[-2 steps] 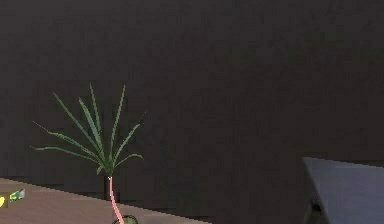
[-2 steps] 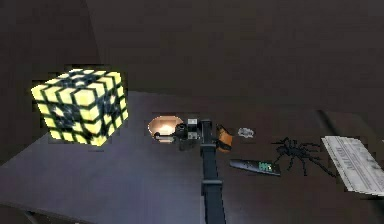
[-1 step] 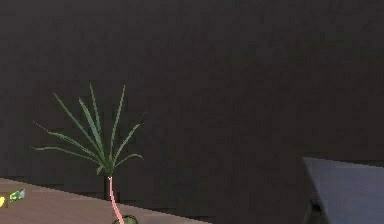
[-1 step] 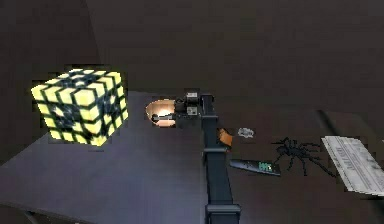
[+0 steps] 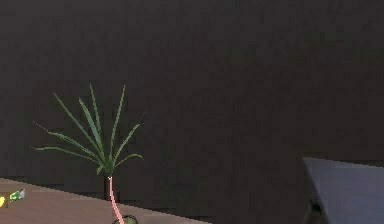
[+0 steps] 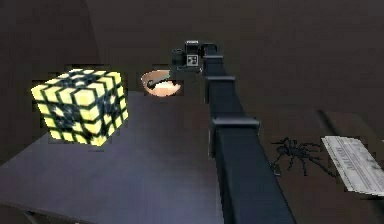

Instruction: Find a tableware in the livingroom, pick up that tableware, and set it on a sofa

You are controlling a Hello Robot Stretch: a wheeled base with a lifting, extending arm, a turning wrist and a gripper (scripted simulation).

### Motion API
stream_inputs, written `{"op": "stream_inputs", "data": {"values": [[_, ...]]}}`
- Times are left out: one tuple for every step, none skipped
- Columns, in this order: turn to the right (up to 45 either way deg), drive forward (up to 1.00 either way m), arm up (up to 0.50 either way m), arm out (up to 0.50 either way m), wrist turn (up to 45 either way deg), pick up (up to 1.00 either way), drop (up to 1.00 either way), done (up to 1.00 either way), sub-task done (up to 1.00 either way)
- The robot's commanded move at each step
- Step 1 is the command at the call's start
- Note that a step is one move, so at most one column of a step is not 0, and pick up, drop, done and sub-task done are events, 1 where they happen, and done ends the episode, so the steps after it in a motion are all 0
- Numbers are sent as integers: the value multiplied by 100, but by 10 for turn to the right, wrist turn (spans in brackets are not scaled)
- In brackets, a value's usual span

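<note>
**Bowl right at the jaws, hold unproven**

The gripper (image 6: 168,72) is out at the far end of the dark square arm (image 6: 235,150). Right at its jaws shows the task's thing: a small round bowl, orange-brown inside with a pale rim (image 6: 160,87). Whether the jaws are spread or pressed onto that rim cannot be told, nor whether the bowl is held at all.

The risks look real. A shallow bite on a thin rim could let the bowl tip and drop on the lift. It appears close to the far edge of the dark grey-purple table (image 6: 150,160), so a nudge might push it off. A big black cube with glowing yellow squares (image 6: 82,105) stands near, on the bowl's side of the jaws, and a swing that way would likely knock it.

Well apart, across the arm, lie a black spider-shaped figure (image 6: 295,152) and a pale printed sheet (image 6: 355,165). The room is dim with a dark wall (image 5: 220,80). Ahead, a spiky green plant on a pink stem (image 5: 98,135) rises by a brown wooden surface (image 5: 40,200).
</note>
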Motion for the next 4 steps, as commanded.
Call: {"op": "stream_inputs", "data": {"values": [[0,0,0,0,-450,0,0,0,0],[0,0,0,0,-450,0,0,0,0],[0,0,0,0,-150,0,0,0,0],[0,0,0,-46,0,0,0,0,0]]}}
